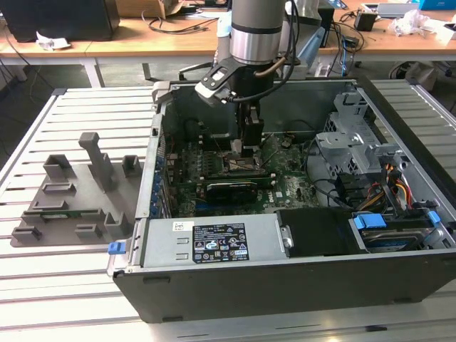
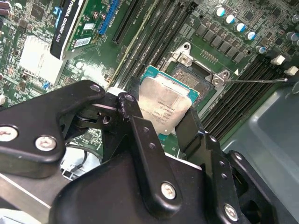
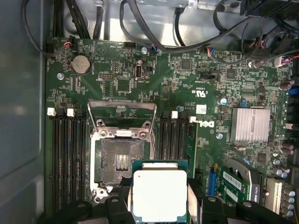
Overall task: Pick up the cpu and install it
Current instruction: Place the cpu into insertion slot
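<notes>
Pickup done: pincer (image 1: 250, 148) clenched on the cpu (image 3: 160, 195), held inside the case (image 1: 285, 285) near the open socket (image 3: 122, 161); cpu not yet seated.

Little print is legible enough to transcribe.

- Power supply (image 1: 160, 246), exterior view: a black label (image 1: 219, 242) carries white lines of print and a row of approval marks.
- cpu (image 2: 166, 105), second wrist view: the metal lid carries several faint engraved lines.
- Motherboard (image 3: 117, 84), first wrist view: a white silkscreened logo (image 3: 205, 125) stands beside the memory slots, with a small white sticker (image 3: 201, 108) near it.
- Expansion card (image 2: 63, 21), second wrist view: white lettering runs along the black edge.
</notes>
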`<state>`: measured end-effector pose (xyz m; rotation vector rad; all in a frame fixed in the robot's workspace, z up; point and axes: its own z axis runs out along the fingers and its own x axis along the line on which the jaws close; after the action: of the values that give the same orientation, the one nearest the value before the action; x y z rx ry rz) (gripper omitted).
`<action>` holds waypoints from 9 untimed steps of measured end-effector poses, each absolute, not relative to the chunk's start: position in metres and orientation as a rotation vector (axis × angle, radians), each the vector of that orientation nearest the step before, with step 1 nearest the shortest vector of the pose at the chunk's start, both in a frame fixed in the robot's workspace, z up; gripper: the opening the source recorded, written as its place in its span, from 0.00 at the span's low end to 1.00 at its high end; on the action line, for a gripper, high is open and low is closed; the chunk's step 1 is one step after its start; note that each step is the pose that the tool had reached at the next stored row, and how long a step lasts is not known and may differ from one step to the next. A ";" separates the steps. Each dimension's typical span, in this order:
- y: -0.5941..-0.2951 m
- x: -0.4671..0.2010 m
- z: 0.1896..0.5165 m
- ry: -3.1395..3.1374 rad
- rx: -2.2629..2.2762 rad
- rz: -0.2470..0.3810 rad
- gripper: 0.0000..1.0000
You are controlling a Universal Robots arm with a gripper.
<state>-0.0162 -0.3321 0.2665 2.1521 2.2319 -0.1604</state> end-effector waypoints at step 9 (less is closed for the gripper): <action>-0.332 -0.018 0.266 2.232 2.152 -0.160 0.55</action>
<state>-0.0177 -0.3321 0.2658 2.1522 2.2318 -0.1605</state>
